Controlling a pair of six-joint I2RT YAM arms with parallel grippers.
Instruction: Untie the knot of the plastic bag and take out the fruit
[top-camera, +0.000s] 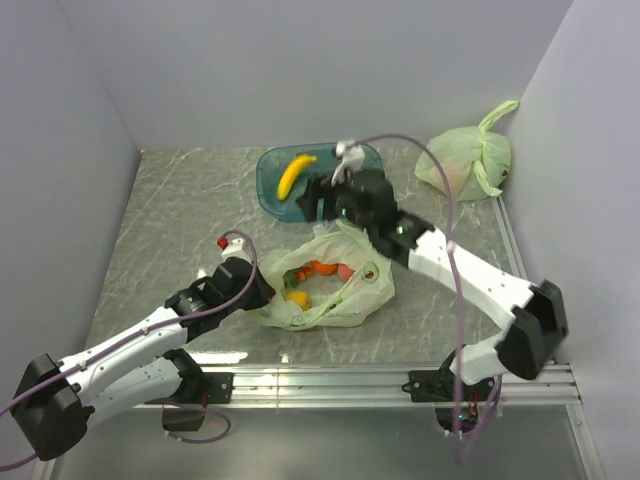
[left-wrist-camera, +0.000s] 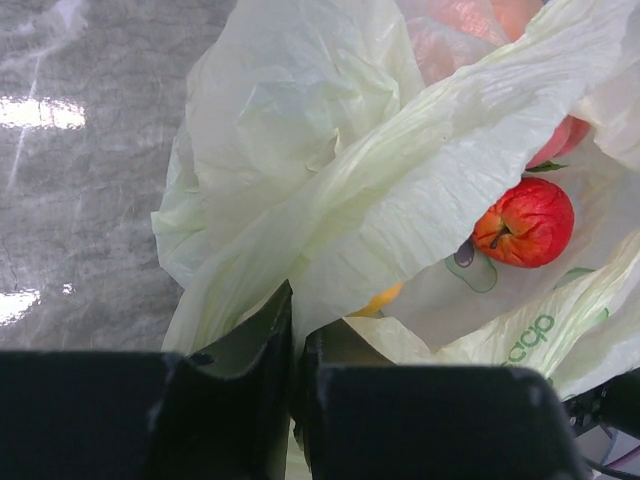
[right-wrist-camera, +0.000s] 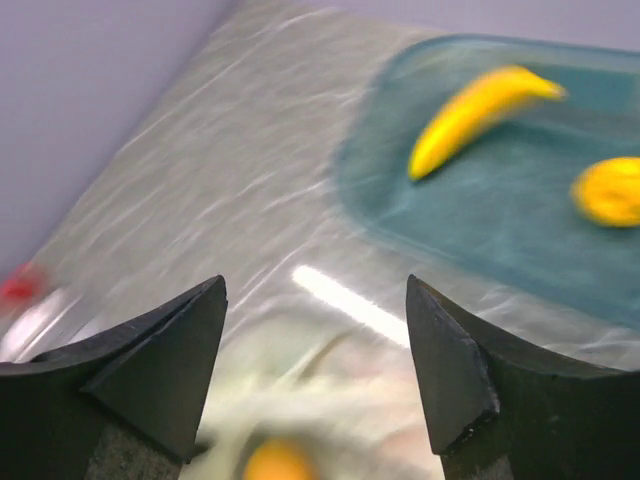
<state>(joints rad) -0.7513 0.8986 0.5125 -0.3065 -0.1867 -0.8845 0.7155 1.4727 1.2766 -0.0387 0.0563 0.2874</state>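
1. Plastic bag (top-camera: 350, 305) lies open mid-table (top-camera: 170, 220); red apple (left-wrist-camera: 525, 222) and other fruit show inside.
2. Left gripper (left-wrist-camera: 298, 340) pinches the bag's near-left film, jaws nearly together.
3. Right gripper (right-wrist-camera: 315, 290) hangs empty, jaws apart, near teal tray (top-camera: 265, 185) holding banana (top-camera: 293, 173).

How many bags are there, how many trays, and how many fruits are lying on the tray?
Bags: 2, the open plastic bag and a tied bag
Trays: 1, the teal tray
Fruit on the tray: 2, a banana and a round yellow fruit
Total: 5
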